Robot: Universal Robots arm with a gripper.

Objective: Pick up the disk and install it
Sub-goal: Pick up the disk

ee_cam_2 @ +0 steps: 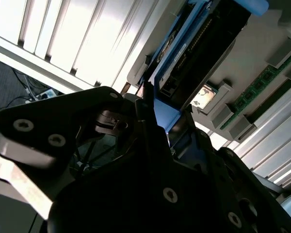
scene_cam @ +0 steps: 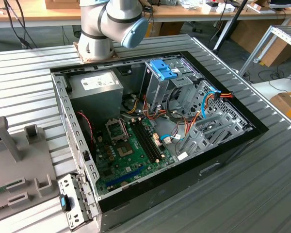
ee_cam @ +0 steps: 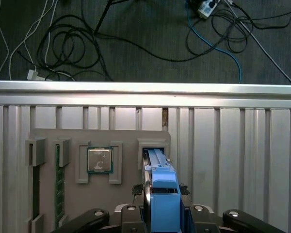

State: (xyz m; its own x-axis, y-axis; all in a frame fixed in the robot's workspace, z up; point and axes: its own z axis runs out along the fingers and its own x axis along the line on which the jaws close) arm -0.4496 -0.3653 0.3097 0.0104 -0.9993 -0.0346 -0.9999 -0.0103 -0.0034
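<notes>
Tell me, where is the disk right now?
In the first wrist view the disk stands on edge in a slot of the grey holder tray, next to the pocket holding the square processor chip.

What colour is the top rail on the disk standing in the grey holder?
Bright blue. The rail on the disk shows best in the first wrist view.

From my console the arm [scene_cam: 109, 22] showed fat silver-grey cylindrical joints, one closed by a pale blue cap [scene_cam: 136, 31] and ringed by a dark band. The gripper [ee_cam: 161, 201] was matte black (its linkage arms rounded), dotted with round silver screw heads [ee_cam: 198, 208]. In the second wrist view one link [ee_cam_2: 12, 177] was light grey.
</notes>
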